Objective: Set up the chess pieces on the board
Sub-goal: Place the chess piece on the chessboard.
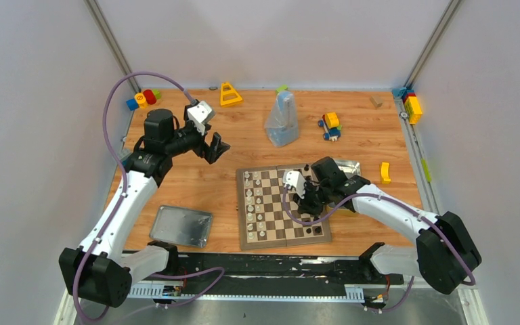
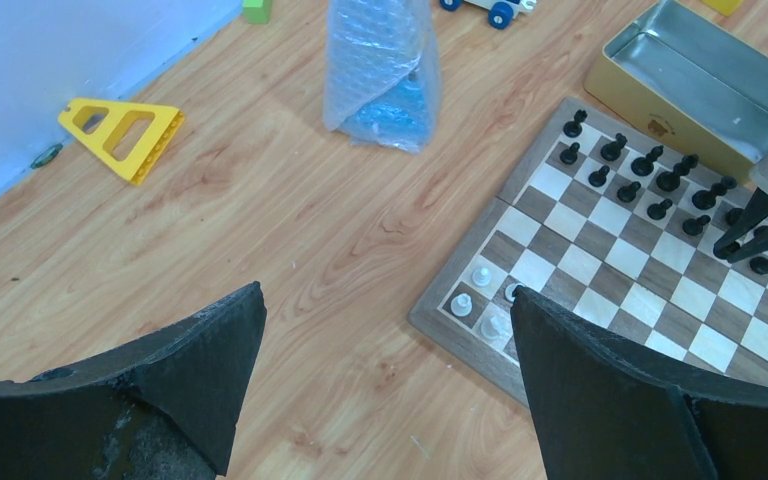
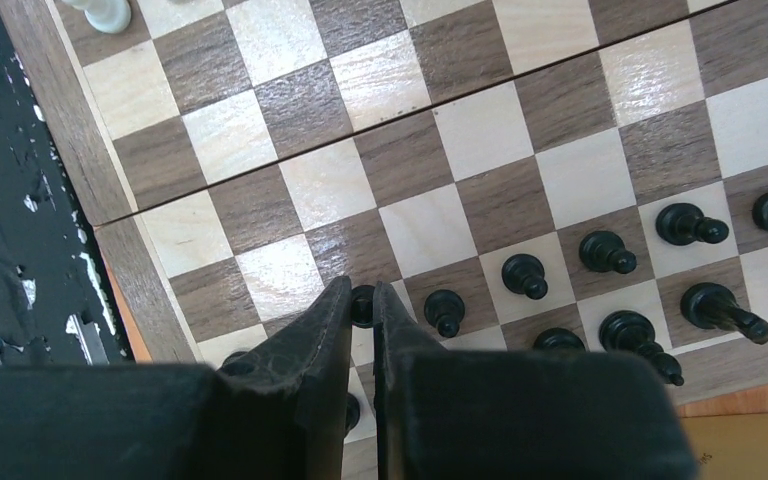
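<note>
Starting closest in: got a silver tin lid [image 1: 181, 225] lying flat on the counter [image 1: 196, 179] front left, near the board [image 1: 277, 227]. Seeing the board front and centre, with cream-white chess pieces [image 1: 252, 203] lined up along its left files and black chess pieces [image 3: 607, 250] crowded on its right side.

Got the right pincer [image 3: 360, 292] down over the board's right half, clamped tight on a small black piece [image 3: 362, 303]. Looks like a pawn, sitting in line with the other black ones. Can't tell if lifted or touching its square.

Just past the board on the right, spotting the open silver tin [image 2: 700, 80] just beside the border.

Further back left, got the left pincer [image 1: 215, 147] hovering over bare counter, fingers spread wide, gripping nothing.

Beyond that: a bubble-wrap pouch [image 1: 282, 122] standing upright, a toy car [image 1: 330, 126] to its right, and a yellow triangular block [image 1: 229, 94] by the back wall.
</note>
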Controlling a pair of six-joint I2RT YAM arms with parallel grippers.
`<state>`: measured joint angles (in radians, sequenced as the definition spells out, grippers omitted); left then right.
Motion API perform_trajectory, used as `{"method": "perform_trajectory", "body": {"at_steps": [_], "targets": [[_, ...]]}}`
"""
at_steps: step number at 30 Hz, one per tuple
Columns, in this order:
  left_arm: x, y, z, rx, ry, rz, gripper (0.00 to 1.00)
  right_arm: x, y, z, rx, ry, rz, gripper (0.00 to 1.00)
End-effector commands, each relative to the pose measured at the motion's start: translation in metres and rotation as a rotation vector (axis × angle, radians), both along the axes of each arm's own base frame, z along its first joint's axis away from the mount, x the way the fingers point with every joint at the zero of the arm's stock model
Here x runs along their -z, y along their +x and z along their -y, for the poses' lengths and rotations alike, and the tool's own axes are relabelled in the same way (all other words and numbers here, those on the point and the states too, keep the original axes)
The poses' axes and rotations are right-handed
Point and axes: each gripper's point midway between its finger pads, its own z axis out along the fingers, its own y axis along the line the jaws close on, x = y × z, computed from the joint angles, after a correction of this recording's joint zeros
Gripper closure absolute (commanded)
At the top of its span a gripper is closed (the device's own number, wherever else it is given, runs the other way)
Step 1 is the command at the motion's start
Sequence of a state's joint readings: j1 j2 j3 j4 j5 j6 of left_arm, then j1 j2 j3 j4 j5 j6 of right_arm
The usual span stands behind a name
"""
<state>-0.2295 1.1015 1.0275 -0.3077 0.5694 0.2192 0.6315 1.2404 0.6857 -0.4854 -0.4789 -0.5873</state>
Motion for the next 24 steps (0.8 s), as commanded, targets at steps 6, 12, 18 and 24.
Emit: {"method": "perform_trajectory", "body": {"at_steps": [6, 12, 18, 24], "targets": [[-0.011, -0.002, -0.001, 0.013, -0.003, 0.059, 0.0, 0.006, -0.003, 0.009, -0.028, -0.033, 0.021, 0.95], [-0.01, -0.002, -0.001, 0.013, -0.002, 0.059, 0.0, 0.008, -0.004, 0.013, -0.024, -0.044, 0.025, 0.95], [-0.009, -0.002, 0.0, 0.015, -0.005, 0.057, 0.0, 0.008, -0.003, 0.014, -0.019, -0.041, 0.023, 0.95], [-0.009, -0.001, 0.0, 0.016, -0.006, 0.058, 0.0, 0.01, -0.004, 0.016, -0.015, -0.043, 0.018, 0.94]]}}
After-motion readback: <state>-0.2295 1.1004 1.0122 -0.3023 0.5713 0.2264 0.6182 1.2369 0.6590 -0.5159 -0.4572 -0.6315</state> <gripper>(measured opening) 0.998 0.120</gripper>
